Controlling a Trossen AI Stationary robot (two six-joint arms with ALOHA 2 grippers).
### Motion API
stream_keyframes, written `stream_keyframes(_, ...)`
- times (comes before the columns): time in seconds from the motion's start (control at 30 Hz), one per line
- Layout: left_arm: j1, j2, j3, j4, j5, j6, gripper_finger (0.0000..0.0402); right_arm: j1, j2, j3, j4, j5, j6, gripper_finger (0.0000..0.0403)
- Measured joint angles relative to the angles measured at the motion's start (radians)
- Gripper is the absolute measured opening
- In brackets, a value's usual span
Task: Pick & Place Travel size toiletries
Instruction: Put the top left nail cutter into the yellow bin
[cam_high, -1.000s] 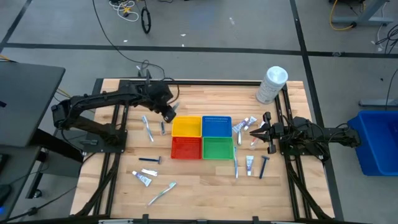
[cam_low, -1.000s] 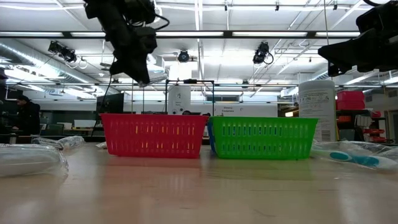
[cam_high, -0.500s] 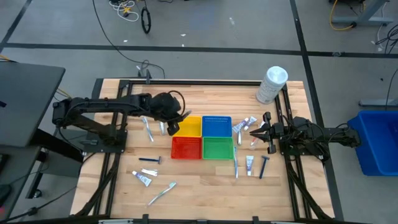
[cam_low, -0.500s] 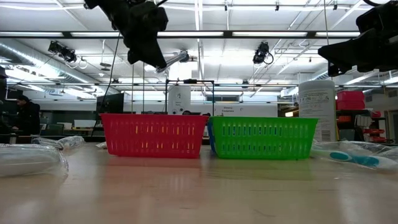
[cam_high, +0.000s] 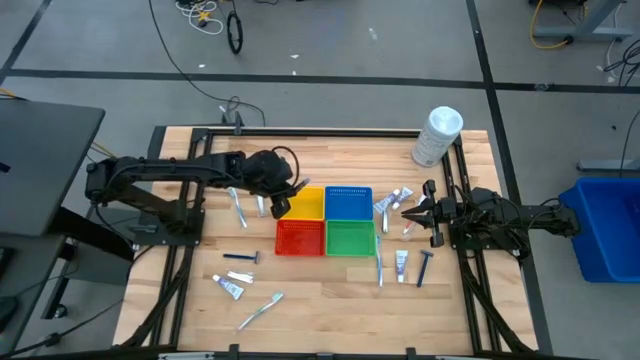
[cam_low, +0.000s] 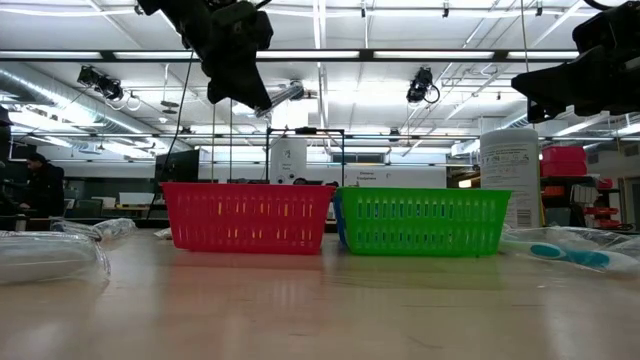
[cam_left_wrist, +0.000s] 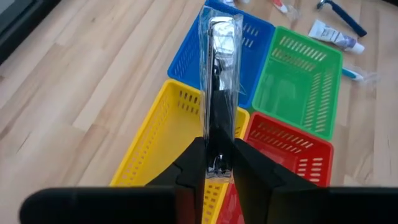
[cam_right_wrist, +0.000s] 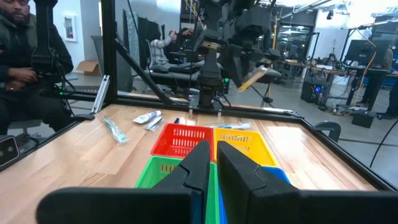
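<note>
1. Above the yellow basket (cam_high: 300, 203), the left gripper (cam_high: 281, 204) is clamped on a clear-wrapped item (cam_left_wrist: 219, 93), dark inside its wrapper and probably a nail clipper; the fingers (cam_left_wrist: 194, 163) pinch its lower end while the rest juts out over the baskets.
2. Since a second ago this gripper has been carried from just left of the yellow basket to its left rim and has been nearly still for the last half second; a release into a basket is judged to be next.
3. Just beyond, the blue basket (cam_high: 348, 201) is set to the right of the yellow one, with the red basket (cam_high: 299, 237) and green basket (cam_high: 349, 237) on the near side.
4. Left of the baskets, toiletries (cam_high: 239, 209) are left unsorted, with a razor (cam_high: 240, 257), a tube (cam_high: 228, 288) and a toothbrush (cam_high: 260, 310) nearer.
5. At the right edge, the right gripper (cam_high: 407, 212) is parked with its fingers shut and empty, unmoved; more toiletries (cam_high: 392, 201) lie beside it.
6. At the far-right corner a white container (cam_high: 436, 136) is noted.
</note>
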Motion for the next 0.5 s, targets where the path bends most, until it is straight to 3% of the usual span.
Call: stream_keyframes(0.5, 0.003, 0.09, -0.001, -0.028, 0.058, 0.074, 0.007, 0.0, 0.0, 0.0, 0.0, 0.0, 0.0, 0.004)
